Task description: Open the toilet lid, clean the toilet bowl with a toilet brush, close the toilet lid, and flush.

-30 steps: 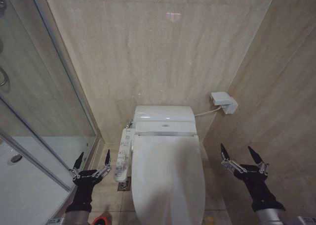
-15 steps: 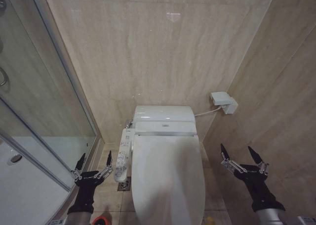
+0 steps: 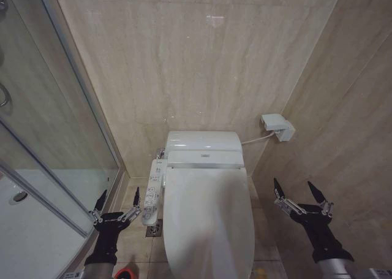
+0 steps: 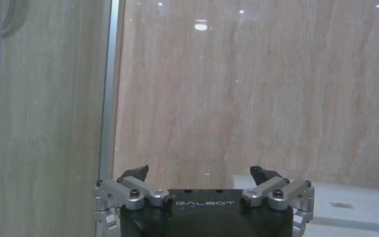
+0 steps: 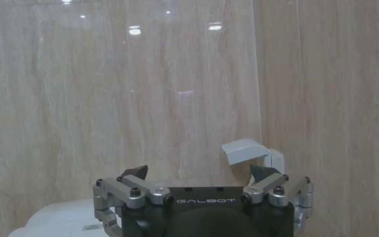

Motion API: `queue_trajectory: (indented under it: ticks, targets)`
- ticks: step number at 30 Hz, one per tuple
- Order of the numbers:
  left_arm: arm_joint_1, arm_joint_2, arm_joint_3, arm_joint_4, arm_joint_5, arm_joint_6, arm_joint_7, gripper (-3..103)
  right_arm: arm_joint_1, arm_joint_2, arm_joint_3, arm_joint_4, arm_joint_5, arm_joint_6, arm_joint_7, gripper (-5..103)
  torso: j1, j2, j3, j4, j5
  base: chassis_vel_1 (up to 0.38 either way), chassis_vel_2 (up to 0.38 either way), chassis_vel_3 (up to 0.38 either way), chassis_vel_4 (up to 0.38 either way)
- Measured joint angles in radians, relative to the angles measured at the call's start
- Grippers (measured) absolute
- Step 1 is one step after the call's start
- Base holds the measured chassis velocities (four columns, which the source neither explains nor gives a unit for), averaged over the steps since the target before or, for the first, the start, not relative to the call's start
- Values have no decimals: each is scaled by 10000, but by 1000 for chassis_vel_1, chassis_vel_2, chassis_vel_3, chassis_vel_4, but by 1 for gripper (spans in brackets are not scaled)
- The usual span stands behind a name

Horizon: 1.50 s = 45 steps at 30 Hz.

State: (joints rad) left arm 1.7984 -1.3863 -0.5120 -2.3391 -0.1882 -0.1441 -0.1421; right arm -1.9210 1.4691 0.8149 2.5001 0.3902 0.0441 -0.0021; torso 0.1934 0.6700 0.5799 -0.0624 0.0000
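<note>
Straight ahead, the beige wall (image 3: pixel 202 64) is filling most of the head view, with a glass shower screen (image 3: pixel 43 126) running along the robot's left. Below the wall, the toilet is sitting against it, and the lid (image 3: pixel 208 221) is lying shut over the bowl, so the bowl's inside is hidden. At the back, the white tank unit (image 3: pixel 204 149) is touching the wall. On the toilet's left side, the panel (image 3: pixel 153 192) of buttons is facing up.

Next in size, the left hand (image 3: pixel 118 200) is hovering low between the screen and the panel, just beside the panel, with its fingers (image 4: pixel 134 174) spread apart and holding nothing. In the left wrist view it is facing the wall and the screen's metal frame (image 4: pixel 110 84).

Across the lid, the right hand (image 3: pixel 296 191) is hovering near the right-hand wall, well apart from the toilet, with its fingers (image 5: pixel 134 174) also spread wide and empty. In the right wrist view it is pointing at the wall and a white box (image 5: pixel 247 151).

That box (image 3: pixel 277 126) is sitting on the wall above the right hand, and a thin cord (image 3: pixel 255 139) is running from it to the tank unit. Near the head view's lower edge, something small and red (image 3: pixel 125 273) is showing on the floor by the left arm.
</note>
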Motion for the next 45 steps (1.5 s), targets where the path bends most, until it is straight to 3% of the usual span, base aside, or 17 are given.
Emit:
queue_trajectory:
  ticks: [25, 45]
  targets:
    - [-2, 2, -2, 8, -4, 12, 7, 100, 0, 0, 0, 0, 0, 0, 0, 100, 3, -1, 1, 0, 0, 2, -2, -2, 2]
    - [-2, 2, -2, 10, -5, 12, 7, 100, 0, 0, 0, 0, 0, 0, 0, 100, 1, -1, 0, -1, 2, 150, -146, -146, 140]
